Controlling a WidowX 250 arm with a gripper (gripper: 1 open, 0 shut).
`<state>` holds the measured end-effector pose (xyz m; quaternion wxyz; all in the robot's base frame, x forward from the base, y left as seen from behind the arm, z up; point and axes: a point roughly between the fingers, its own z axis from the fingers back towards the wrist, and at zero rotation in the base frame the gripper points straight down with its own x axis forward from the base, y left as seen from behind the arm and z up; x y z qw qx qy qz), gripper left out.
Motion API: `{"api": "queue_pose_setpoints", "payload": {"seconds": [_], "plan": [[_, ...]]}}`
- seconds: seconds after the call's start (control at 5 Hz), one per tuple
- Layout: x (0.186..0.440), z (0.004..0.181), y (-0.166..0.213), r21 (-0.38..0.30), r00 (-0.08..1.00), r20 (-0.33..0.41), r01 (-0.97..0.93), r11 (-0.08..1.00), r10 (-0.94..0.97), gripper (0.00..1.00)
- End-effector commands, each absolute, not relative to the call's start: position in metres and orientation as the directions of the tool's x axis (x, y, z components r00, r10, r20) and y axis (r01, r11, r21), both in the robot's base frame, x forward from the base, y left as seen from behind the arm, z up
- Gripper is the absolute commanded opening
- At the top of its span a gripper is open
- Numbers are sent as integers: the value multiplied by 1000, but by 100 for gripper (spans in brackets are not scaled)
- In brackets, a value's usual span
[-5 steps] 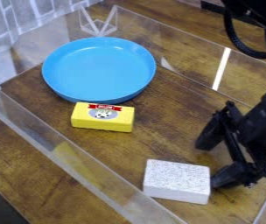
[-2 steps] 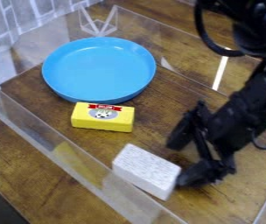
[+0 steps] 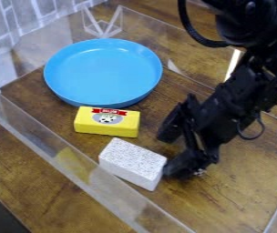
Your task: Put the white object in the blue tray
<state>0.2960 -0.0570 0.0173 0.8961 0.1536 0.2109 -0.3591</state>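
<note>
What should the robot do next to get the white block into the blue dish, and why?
Probably line the open gripper up over the white object and close on it. The block lies on the wooden table, not in the blue tray, and one gripper finger appears to sit against its right end rather than around it. The yellow box lies between block and tray, so lifting seems safer than pushing.

Open gripper just beside the white object — yellow box and blue tray beyond.
</note>
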Motion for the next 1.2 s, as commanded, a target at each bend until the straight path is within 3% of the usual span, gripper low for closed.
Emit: {"api": "queue_pose_setpoints", "payload": {"seconds": [0.0, 0.8, 1.0], "plan": [[302, 33, -39, 152, 687, -448, 689, 709, -572, 100], [300, 36, -18, 137, 703, -466, 657, 741, -537, 100], [297, 36, -16, 134, 711, -469, 644, 753, -524, 0]]}}
